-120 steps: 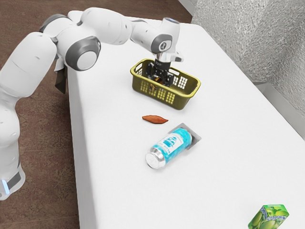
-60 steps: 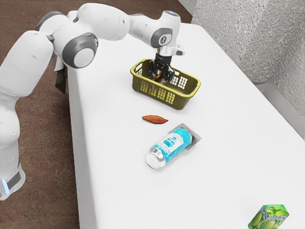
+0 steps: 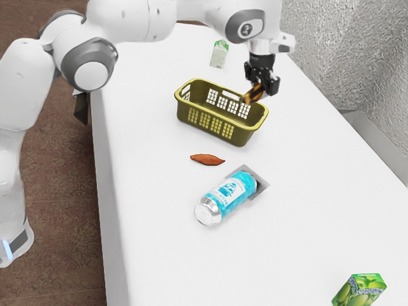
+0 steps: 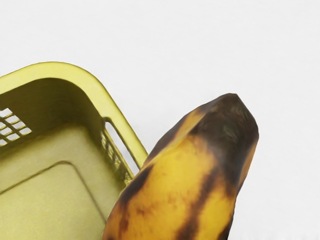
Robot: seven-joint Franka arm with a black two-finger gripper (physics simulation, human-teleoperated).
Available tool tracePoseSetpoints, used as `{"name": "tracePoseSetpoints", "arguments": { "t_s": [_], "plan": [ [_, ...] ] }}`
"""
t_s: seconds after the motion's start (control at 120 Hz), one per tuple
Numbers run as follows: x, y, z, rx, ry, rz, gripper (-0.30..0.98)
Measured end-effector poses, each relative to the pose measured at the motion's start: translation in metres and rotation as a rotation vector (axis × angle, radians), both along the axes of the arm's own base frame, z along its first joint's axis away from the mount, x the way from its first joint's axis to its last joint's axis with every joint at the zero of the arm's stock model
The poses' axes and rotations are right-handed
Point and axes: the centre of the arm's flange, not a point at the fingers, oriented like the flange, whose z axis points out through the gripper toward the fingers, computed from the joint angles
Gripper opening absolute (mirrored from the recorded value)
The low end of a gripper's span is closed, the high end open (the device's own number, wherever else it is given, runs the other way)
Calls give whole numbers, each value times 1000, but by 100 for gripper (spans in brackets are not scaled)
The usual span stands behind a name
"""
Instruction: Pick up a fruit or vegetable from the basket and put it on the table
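- The clock here had the basket at its middle, as the exterior view showed it. The white arm (image 3: 19, 153) stood at 8 o'clock, and its top part reached over the counter (image 3: 159, 255).
- A little orange-red thing (image 3: 207, 159), pointy at both ends, lay on the counter near the basket, between 6 and 7 o'clock.
- A green and white carton (image 3: 218, 55) was at 12 o'clock, near the basket.
- The yellow-green basket (image 3: 220, 124) sat on the counter. It had little square holes in its sides.
- A blue and silver can (image 3: 227, 196) lay on its side at 6 o'clock, past the orange-red thing. One end was by a flat gray square (image 3: 261, 185).
- The banana (image 3: 253, 95), yellow with dark brown patches and a dark tip, was up in the air at 2 o'clock, by the basket's rim. It was not on the counter. The tool (image 3: 262, 85) was clamped on it, pinching it from two sides.
- A green box (image 3: 360, 291) with round green fruit on it was at 5 o'clock, well apart from the basket.
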Motion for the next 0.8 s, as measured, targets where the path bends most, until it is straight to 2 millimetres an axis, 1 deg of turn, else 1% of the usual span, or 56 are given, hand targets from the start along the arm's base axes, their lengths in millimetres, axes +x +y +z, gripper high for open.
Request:
{"name": "tracePoseSetpoints", "arguments": {
  "t_s": [0.075, 0.117, 0.142, 0.192, 0.233, 0.292, 0.358, 0.45, 0.467, 0.55, 0.608, 0.692, 0.8],
  "plan": [
    [10, -81, 20, 23, -45, -117, 14],
    [22, -117, 29, 43, -76, -166, 14],
    [30, -137, 31, 54, -94, -192, 14],
    [45, -174, 25, 63, -113, -241, 14],
    [55, -202, 13, 65, -122, -280, 14],
    [62, -231, -8, 58, -106, -320, 14],
    [66, -246, -23, 58, -94, -341, 13],
    [69, -254, -36, 59, -73, -351, 13],
    [68, -257, -36, 59, -71, -354, 15],
    [65, -268, -38, 61, -63, -369, 38],
    [64, -272, -40, 62, -57, -373, 48],
    [63, -272, -39, 68, -53, -370, 57],
    [62, -272, -39, 69, -46, -363, 63]
  ]
}}
